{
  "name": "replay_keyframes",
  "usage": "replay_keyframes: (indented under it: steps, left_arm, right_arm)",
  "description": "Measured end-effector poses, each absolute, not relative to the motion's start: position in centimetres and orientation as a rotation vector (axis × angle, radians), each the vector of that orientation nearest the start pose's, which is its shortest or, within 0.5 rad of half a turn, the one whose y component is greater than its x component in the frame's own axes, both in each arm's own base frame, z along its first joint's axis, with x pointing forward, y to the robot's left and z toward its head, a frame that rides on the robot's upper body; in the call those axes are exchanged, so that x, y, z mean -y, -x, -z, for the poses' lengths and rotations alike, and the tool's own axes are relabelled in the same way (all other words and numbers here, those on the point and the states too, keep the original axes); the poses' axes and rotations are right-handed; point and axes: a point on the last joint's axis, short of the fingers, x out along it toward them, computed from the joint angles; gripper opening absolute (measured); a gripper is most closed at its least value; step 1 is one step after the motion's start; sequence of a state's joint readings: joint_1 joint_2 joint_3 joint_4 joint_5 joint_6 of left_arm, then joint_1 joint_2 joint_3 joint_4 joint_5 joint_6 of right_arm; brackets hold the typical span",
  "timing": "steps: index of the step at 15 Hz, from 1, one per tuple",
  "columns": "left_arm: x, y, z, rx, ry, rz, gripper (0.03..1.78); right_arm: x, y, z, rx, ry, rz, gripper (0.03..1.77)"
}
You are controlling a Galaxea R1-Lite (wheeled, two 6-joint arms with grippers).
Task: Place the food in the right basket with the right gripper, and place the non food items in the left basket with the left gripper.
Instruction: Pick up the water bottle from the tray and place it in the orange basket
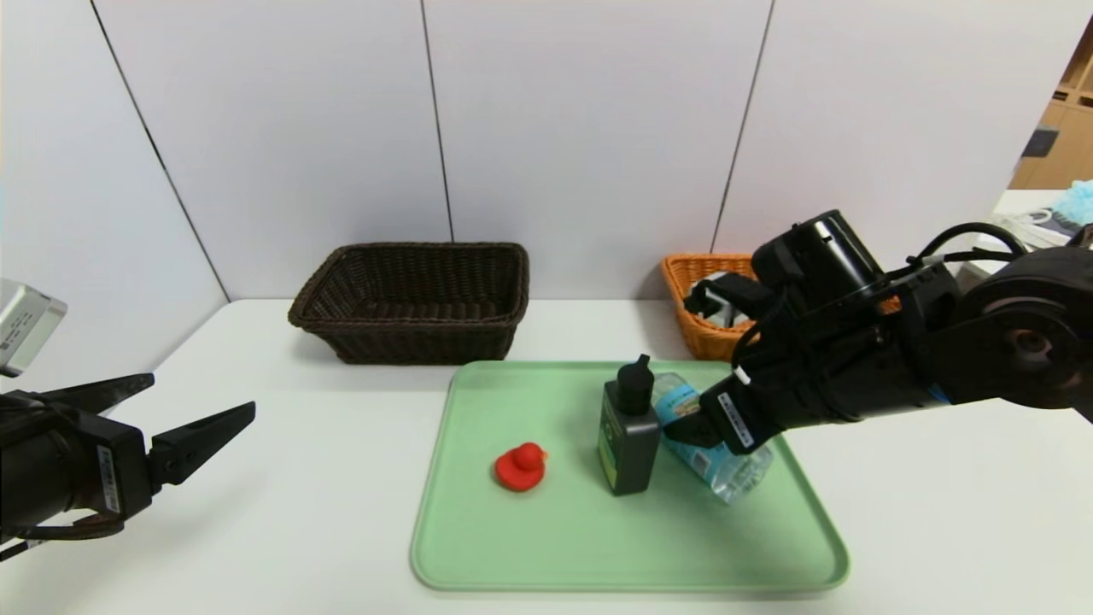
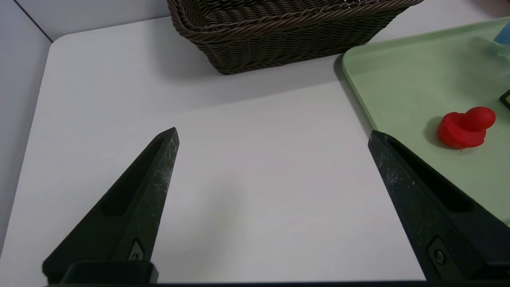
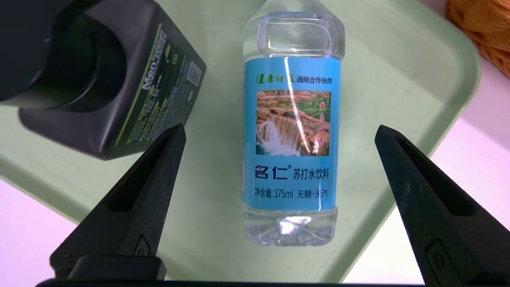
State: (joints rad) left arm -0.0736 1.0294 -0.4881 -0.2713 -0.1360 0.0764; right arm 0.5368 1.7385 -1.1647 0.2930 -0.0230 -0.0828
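The right gripper [image 3: 280, 131] is over the right part of the green tray [image 1: 529, 547], above the bottle [image 3: 292, 131]. Its fingers are spread wide, one to either side of the bottle, and nothing is pinched between them. The bottle lies on its side on the tray, clear, with a blue label carrying a waterfall picture and print. The label faces up toward the right wrist camera.

The black container [image 1: 630, 436] stands upright on the tray, just beside the bottle. It has a dark cap and a green printed label. In the right wrist view it is close to one finger; whether the two touch cannot be told.

The red duck [image 1: 520, 467] sits on the tray, on the left side of the black container and apart from it.

The left gripper [image 2: 273, 129] is above the white worktop [image 1: 299, 512], left of the tray. Its fingers are spread wide and hold nothing.

The left basket [image 1: 418, 329], dark brown wicker, stands on the worktop behind the tray's left part. The right basket [image 1: 702, 337], orange wicker, stands behind the tray's right part, partly hidden by the right arm. Something white and dark shows against it; what it is cannot be told.
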Motion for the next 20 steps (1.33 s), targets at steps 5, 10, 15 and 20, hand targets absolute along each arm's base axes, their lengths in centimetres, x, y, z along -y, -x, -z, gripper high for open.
replay_keyframes:
  steps: [5, 10, 15, 20]
  left_arm:
    - [1.3, -13.2, -20.4, -0.266, -0.067, 0.219, 1.69]
    - [1.3, -13.3, -20.3, -0.268, -0.067, 0.221, 1.69]
    - [1.3, -13.3, -20.4, -0.269, -0.067, 0.221, 1.69]
    - [1.3, -13.3, -20.4, -0.269, -0.066, 0.22, 1.69]
  right_arm:
    - [-16.2, -27.5, -17.0, -0.864, 0.329, -0.51, 1.68]
    - [-16.5, -28.7, -15.5, -0.905, 0.334, -0.499, 1.69]
    - [-16.7, -29.1, -14.7, -0.926, 0.339, -0.498, 1.69]
    - [-16.8, -29.2, -14.4, -0.934, 0.342, -0.496, 1.69]
